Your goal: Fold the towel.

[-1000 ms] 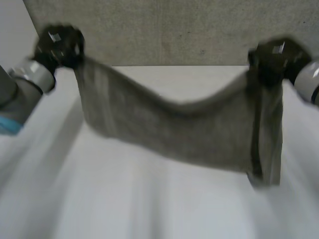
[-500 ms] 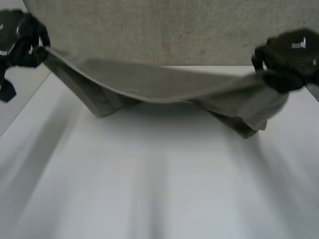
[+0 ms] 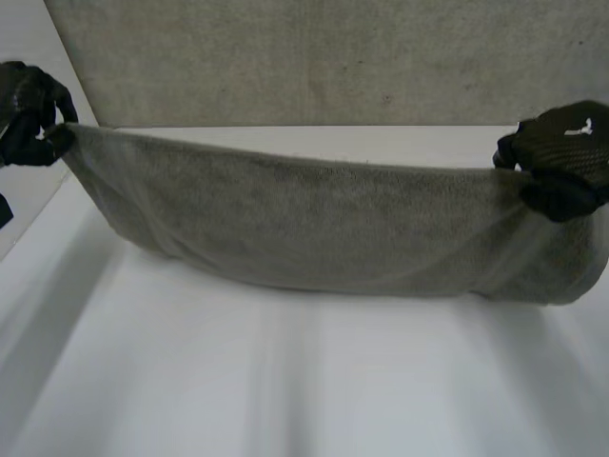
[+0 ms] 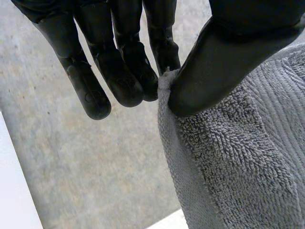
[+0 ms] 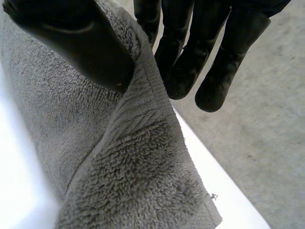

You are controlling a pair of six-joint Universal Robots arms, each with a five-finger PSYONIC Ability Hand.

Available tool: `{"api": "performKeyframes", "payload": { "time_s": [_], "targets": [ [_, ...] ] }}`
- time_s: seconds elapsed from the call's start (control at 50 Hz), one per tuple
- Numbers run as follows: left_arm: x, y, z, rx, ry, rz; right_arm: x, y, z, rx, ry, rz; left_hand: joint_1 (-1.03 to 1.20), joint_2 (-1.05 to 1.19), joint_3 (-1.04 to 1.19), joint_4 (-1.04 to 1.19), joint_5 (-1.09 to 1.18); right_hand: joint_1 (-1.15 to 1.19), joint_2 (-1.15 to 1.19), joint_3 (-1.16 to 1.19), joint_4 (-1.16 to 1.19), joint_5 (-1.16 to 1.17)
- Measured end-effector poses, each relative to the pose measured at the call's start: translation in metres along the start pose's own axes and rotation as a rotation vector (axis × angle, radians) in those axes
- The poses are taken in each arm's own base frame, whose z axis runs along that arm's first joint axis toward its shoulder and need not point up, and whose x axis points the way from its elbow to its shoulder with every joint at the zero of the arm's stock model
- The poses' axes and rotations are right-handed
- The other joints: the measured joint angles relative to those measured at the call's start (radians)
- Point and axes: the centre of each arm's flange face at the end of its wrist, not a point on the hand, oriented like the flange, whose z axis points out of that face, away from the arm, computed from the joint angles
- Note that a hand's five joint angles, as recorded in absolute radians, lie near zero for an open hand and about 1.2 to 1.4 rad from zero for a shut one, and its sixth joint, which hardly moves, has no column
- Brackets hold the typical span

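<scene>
head view: left hand [image 3: 29, 114], partly cut off, pinches the towel [image 3: 324, 228].

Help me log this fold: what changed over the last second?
The left hand and right hand moved apart, drawing the towel out: its top edge, sagging deep in the middle before, now runs nearly straight between them. Unchanged: each hand pinches an upper corner between thumb and fingers, and the towel hangs over the white table.

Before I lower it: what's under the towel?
White table shows below the towel, pinched by the left hand and right hand at its ends. Table behind the cloth is partly hidden.
</scene>
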Motion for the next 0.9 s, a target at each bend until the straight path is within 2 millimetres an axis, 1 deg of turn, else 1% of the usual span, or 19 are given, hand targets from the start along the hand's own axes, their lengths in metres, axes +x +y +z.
{"api": "performKeyframes", "payload": {
  "time_s": [0.06,0.12,0.2,0.24,0.3,0.34,0.38,0.42,0.48,0.5,0.54,0.6,0.64,0.7,0.74,0.8,0.86,0.88,0.9],
  "targets": [
    [0.000,-0.009,0.006,0.028,0.009,-0.003,0.008,-0.005,0.005,0.022,0.015,0.019,0.000,0.000,0.000,0.000,0.000,0.000,0.000,0.000,0.000,0.000],
    [-0.001,-0.010,0.012,0.038,0.016,-0.022,0.013,-0.003,0.013,0.027,0.018,0.032,0.000,0.000,0.000,0.000,0.000,0.000,0.000,0.000,0.000,0.000],
    [0.001,0.001,0.030,0.026,0.038,-0.074,0.019,0.004,0.040,0.020,0.014,0.044,0.000,0.000,0.000,0.000,0.000,0.002,0.000,0.000,0.000,0.000],
    [0.006,0.010,0.042,0.016,0.054,-0.098,0.020,0.005,0.056,0.015,0.018,0.037,0.000,0.000,0.000,0.000,0.000,0.002,0.000,0.000,0.000,0.000],
    [0.016,0.020,0.066,0.010,0.072,-0.122,0.022,0.001,0.083,0.016,0.054,0.009,0.000,0.000,0.000,0.000,0.000,0.003,0.000,0.000,0.002,0.000],
    [0.020,0.020,0.080,0.017,0.073,-0.128,0.025,-0.007,0.097,0.033,0.094,-0.013,0.000,0.000,0.000,0.000,0.000,0.004,0.000,0.000,0.004,0.000],
    [0.022,0.012,0.096,0.037,0.062,-0.128,0.031,-0.025,0.110,0.082,0.155,-0.038,0.000,0.001,0.000,0.000,0.000,0.005,0.000,0.000,0.004,0.000],
    [0.021,0.000,0.105,0.059,0.050,-0.125,0.035,-0.042,0.114,0.133,0.198,-0.047,0.000,0.001,0.000,0.000,0.000,0.005,0.000,0.000,0.004,0.000],
    [0.020,-0.030,0.117,0.119,0.025,-0.114,0.045,-0.074,0.112,0.245,0.260,-0.041,0.000,0.001,0.000,0.000,0.000,0.005,0.000,0.000,0.004,0.000],
    [0.019,-0.036,0.118,0.132,0.022,-0.111,0.046,-0.079,0.111,0.263,0.264,-0.037,0.000,0.001,0.000,0.000,0.000,0.005,0.000,0.000,0.004,0.000],
    [0.018,-0.057,0.119,0.178,0.013,-0.098,0.049,-0.094,0.104,0.331,0.265,-0.019,0.000,0.001,0.000,0.000,0.000,0.005,0.000,0.000,0.004,0.000],
    [0.017,-0.076,0.117,0.218,0.009,-0.085,0.047,-0.102,0.097,0.375,0.234,-0.002,0.000,0.001,0.000,0.000,0.000,0.005,0.000,0.000,0.004,0.000],
    [0.016,-0.080,0.114,0.223,0.007,-0.081,0.044,-0.100,0.096,0.378,0.205,0.005,0.000,0.000,0.000,0.000,0.000,0.005,0.000,0.000,0.004,0.000],
    [0.016,-0.073,0.109,0.198,0.005,-0.084,0.036,-0.092,0.094,0.362,0.153,0.005,0.000,0.000,0.000,0.000,0.000,0.005,0.000,0.000,0.004,0.000],
    [0.015,-0.061,0.104,0.164,0.004,-0.091,0.029,-0.084,0.094,0.341,0.124,0.001,0.000,0.000,0.000,0.000,0.000,0.005,0.000,0.000,0.004,0.000],
    [0.012,-0.031,0.094,0.080,0.003,-0.111,0.016,-0.064,0.094,0.288,0.071,-0.012,0.000,0.000,0.000,0.000,0.000,0.005,0.000,0.000,0.004,0.000],
    [0.007,-0.006,0.080,0.008,0.004,-0.129,0.004,-0.043,0.094,0.228,0.022,-0.022,0.000,0.000,0.000,0.000,0.000,0.005,0.000,0.000,0.004,0.000],
    [0.006,-0.002,0.078,-0.003,0.004,-0.132,0.001,-0.039,0.094,0.218,0.013,-0.024,0.000,0.000,0.000,0.000,0.000,0.005,0.000,0.000,0.004,0.000],
    [0.004,0.008,0.071,-0.030,0.005,-0.139,-0.004,-0.030,0.093,0.191,-0.010,-0.027,0.000,0.000,0.000,0.000,0.000,0.005,0.000,0.000,0.004,0.000]
  ]
}}
